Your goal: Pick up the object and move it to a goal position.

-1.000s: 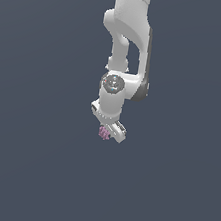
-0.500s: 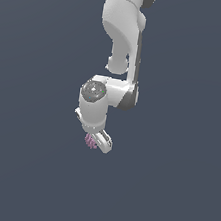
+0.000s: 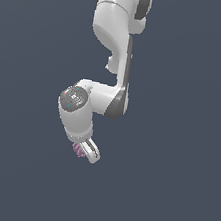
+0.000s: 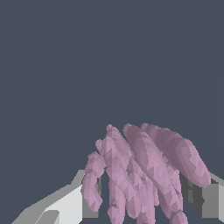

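Arm: white Panda (image 3: 115, 32) hangs from 12 o'clock of the exterior view, wrist bent toward 7 o'clock.
Gripper: gripper (image 3: 86, 152) clamped on the object, fingers (image 4: 65, 205) pressed to both its sides, wide gap.
Object: pink-purple ridged lump (image 3: 79, 149), held between the fingers; fills the lower middle of the wrist view (image 4: 144, 175).
Surroundings: plain dark grey-blue backdrop.

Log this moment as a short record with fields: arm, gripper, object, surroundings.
arm: white Panda arm reaching down from the top of the exterior view
gripper: gripper tilted, shut on the object
object: pink-purple ridged lump, held between the fingers, small beside the gripper
surroundings: plain dark grey-blue background; no goal marker visible
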### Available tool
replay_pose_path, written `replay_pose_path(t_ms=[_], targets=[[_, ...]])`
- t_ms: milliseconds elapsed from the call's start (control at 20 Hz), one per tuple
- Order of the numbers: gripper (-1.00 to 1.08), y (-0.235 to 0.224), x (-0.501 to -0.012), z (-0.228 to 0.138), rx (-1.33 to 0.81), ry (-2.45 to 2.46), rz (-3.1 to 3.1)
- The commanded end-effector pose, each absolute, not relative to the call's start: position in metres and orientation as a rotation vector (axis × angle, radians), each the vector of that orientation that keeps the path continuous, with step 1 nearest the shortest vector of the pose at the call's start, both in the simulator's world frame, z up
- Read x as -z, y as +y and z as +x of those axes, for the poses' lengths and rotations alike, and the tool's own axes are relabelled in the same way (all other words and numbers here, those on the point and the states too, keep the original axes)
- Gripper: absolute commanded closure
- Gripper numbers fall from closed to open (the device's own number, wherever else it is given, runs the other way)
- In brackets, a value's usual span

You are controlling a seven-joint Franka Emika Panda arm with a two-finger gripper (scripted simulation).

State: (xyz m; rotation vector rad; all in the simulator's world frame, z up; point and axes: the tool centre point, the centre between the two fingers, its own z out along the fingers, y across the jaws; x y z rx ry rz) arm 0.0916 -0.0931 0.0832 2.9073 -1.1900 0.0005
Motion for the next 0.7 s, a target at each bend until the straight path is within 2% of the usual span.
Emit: replay_pose_path(t_ms=[0,650], targets=[[1.08,-0.101,-0.085,0.102,0.000,-1.189,2.908],[1.08,-0.122,-0.090,0.128,0.000,-1.190,2.907]])
